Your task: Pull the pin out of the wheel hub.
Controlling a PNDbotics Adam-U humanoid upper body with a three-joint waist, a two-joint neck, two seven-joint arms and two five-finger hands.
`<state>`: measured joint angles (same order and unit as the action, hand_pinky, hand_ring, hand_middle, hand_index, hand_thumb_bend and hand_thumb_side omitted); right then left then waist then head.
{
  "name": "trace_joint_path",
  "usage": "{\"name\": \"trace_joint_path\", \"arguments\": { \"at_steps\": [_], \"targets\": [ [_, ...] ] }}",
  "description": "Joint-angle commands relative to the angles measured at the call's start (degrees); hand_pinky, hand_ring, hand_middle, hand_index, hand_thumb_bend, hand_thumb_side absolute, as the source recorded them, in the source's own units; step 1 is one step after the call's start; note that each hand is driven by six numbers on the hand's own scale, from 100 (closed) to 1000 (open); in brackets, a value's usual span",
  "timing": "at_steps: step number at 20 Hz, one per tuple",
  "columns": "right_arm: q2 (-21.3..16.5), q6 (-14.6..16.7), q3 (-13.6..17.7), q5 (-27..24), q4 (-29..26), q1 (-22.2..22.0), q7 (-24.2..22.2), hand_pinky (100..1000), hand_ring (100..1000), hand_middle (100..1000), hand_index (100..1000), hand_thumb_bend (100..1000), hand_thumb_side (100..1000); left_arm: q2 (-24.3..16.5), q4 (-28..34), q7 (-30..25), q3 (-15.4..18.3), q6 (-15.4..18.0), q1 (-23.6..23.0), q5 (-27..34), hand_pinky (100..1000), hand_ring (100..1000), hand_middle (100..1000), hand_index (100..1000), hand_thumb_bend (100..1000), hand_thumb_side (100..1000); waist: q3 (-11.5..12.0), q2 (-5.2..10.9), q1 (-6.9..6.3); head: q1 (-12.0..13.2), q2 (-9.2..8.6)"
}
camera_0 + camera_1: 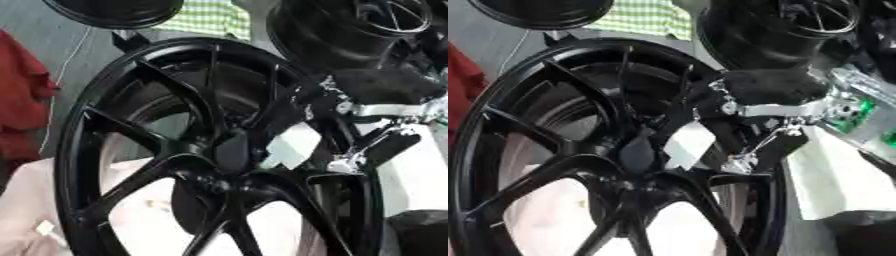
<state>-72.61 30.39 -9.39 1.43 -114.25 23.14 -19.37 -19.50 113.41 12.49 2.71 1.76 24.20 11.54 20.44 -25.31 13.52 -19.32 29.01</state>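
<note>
Grey floor, black wheel hub [219,165]

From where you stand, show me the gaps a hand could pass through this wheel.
Open windows lie between the spokes of the black wheel, lower left and bottom. Upper right is crowded: the right robot hand reaches in near the hub, with another wheel behind.

right robot hand [750,107] | enters from right | fingers curled, reaching left
</note>
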Motion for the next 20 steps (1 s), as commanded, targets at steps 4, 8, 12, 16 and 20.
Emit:
{"name": "trace_joint_path", "arguments": {
  "at_steps": [4,8,12,16,20],
  "targets": [
    [-1.43,-1.38,0.37,-3.44,-0.34,0.31,-1.54,842,766,354,595,100,104,-0.07,1.18,0.15,0.37,-0.01,0.02,0.31,716,742,627,820,141,808,0.18,1.2,-0.57,-0.56,-0.98],
    [-1.64,-2.27,0.76,-5.06,-0.34,0.52,-2.23,827,728,279,525,100,134,0.29,1.18,0.13,0.38,0.07,-0.13,0.39,716,742,627,820,143,807,0.37,1.53,-0.57,-0.72,-1.3],
    [-1.84,-3.07,1.27,-6.3,-0.34,0.49,-2.45,817,690,226,462,100,148,0.59,1.18,0.17,0.5,0.06,-0.5,0.42,716,735,628,821,146,809,0.56,1.91,-0.57,-0.83,-1.65],
    [-2.13,-3.15,2.13,-7.44,-0.34,0.61,-2.42,814,666,197,425,100,150,0.64,1.18,0.25,0.58,-0.02,-0.92,0.44,716,733,628,821,147,811,0.35,2.19,-0.57,-1.03,-1.46],
    [-2.6,-2.74,3.18,-9.43,-0.34,0.77,-2.15,812,645,169,399,100,148,0.68,1.18,0.27,0.59,-0.04,-1.01,0.46,716,733,628,821,148,811,0.28,2.29,-0.57,-1.27,-1.42]
  ]
}}
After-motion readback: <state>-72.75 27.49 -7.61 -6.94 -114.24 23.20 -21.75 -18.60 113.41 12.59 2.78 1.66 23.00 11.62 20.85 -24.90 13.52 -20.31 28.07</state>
